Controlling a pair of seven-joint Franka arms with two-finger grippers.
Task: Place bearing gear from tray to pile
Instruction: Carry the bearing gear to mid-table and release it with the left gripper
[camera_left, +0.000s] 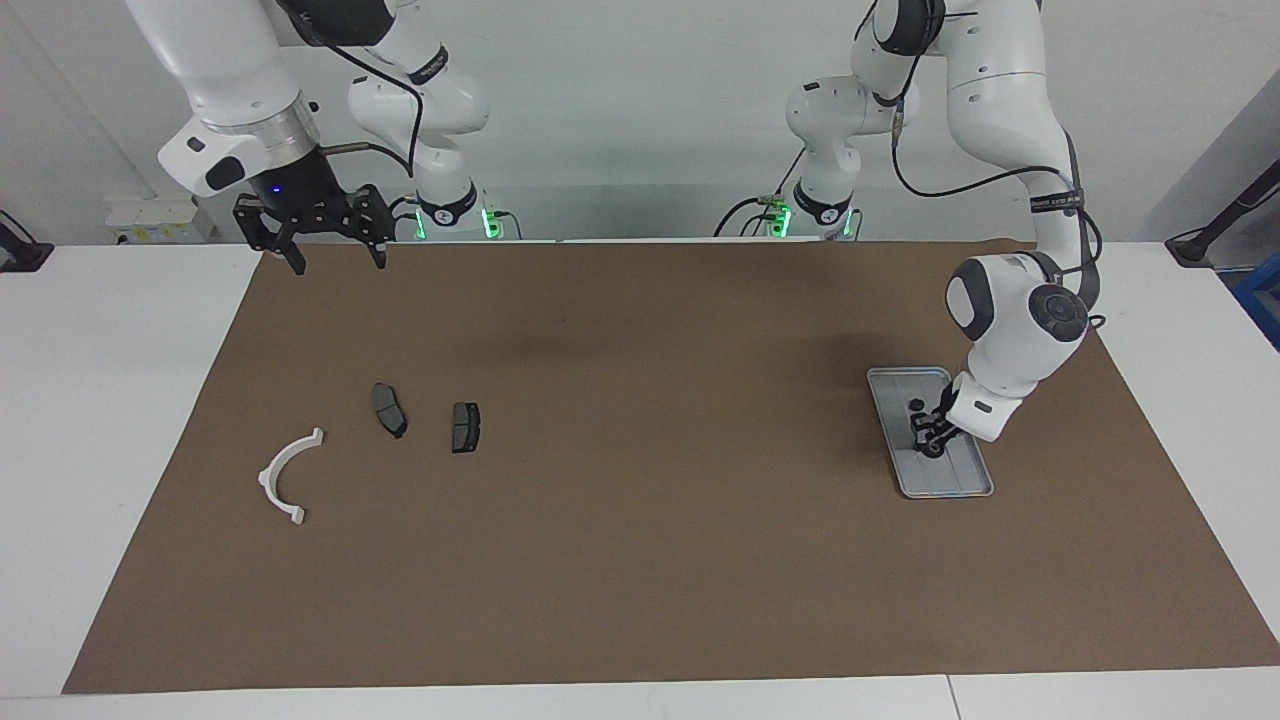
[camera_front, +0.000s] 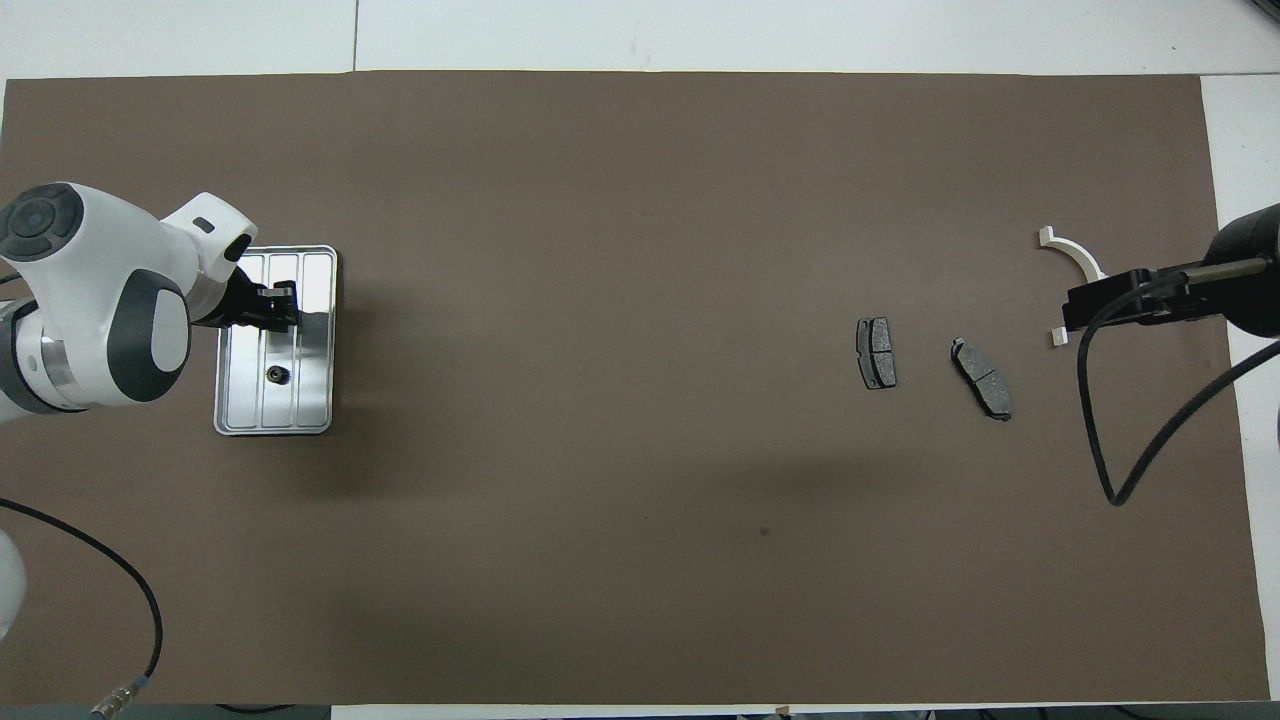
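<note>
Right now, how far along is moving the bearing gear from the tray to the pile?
Done: nothing; the pile holds only the white bracket and two brake pads. In hand: the left gripper is down in the tray at one bearing gear; a second gear lies nearer the robots. Remaining: lift, carry, set down. The right gripper waits, fingers open.

White tabletop under a brown mat; plain pale wall at the back, even lighting.

Silver ridged tray — brown mat — white bracket.
</note>
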